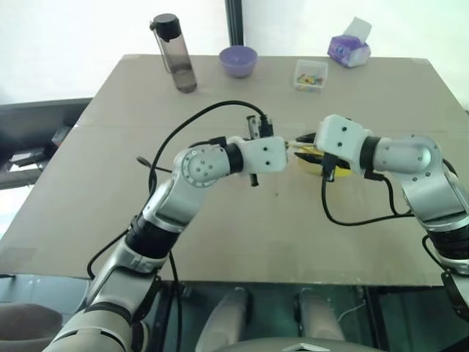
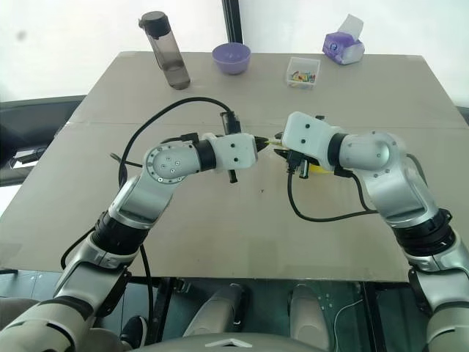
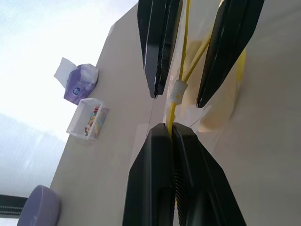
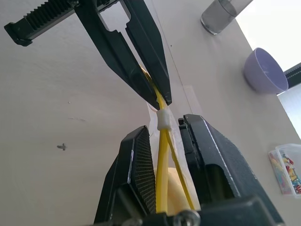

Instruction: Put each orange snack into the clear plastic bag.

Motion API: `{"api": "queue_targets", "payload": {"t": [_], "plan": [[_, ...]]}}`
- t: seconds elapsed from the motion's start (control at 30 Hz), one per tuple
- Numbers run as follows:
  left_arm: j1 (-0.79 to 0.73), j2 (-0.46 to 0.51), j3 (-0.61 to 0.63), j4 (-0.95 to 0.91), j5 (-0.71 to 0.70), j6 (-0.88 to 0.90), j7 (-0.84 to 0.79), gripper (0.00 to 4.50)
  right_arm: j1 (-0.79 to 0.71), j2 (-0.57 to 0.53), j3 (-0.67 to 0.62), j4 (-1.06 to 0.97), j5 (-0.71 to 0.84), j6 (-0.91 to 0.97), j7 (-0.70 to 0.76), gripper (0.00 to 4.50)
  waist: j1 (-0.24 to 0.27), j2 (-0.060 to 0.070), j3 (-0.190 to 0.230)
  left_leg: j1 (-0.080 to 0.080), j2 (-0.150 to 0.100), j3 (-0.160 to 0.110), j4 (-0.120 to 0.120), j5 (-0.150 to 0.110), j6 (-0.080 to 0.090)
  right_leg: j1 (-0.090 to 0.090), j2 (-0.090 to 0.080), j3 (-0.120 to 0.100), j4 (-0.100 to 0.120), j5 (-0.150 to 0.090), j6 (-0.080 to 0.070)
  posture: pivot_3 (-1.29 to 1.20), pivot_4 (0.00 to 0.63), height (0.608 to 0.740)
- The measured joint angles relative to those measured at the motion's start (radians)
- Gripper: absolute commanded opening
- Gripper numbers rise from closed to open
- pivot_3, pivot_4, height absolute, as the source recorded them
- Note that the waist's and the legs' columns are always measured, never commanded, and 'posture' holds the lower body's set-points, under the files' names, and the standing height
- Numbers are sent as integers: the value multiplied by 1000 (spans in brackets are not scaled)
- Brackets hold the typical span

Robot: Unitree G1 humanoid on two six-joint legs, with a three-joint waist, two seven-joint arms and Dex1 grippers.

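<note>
Yellow-orange round bun sitting inside the clear crinkly zip bag, both grippers working at its seal.

Yellow-orange bun [image 3: 221, 110] is lying within the transparent plastic bag [image 3: 188, 101] just past the fingertips of both grippers, so the loading looks done and closing the yellow seal strip [image 4: 164, 155] appears to be what is left. Left gripper [image 3: 171, 129] is pinching the strip with jaws fully closed on it; right gripper [image 4: 165, 136] is standing narrowly parted astride the same strip, its small white slider [image 4: 163, 121] between the two. Beige tabletop [image 1: 220, 220] is lying bare around them. Farther beyond are sitting a small clear box [image 1: 311, 74], a purple bowl [image 1: 239, 60], a tissue pack [image 1: 349, 50] and a dark bottle [image 1: 174, 53], well apart.
</note>
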Motion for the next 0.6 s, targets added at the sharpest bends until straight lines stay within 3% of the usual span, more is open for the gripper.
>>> {"api": "queue_targets", "payload": {"t": [0.53, 0.6], "plan": [[0, -3, 0, 2, 0, 0, 0, 0, 2, -19, -8, -36, 10, 32, 6, 1211, 0, 0, 0, 0, 0, 0, 0, 0, 0, 0, 0, 0, 0, 0, 0, 0, 150, 739], [0, -3, 0, 3, 0, 0, 0, 0, 3, -19, -8, -42, 17, 36, 7, 433, 0, 0, 0, 0, 0, 0, 0, 0, 0, 0, 0, 0, 0, 0, 0, 0, 150, 739]]}}
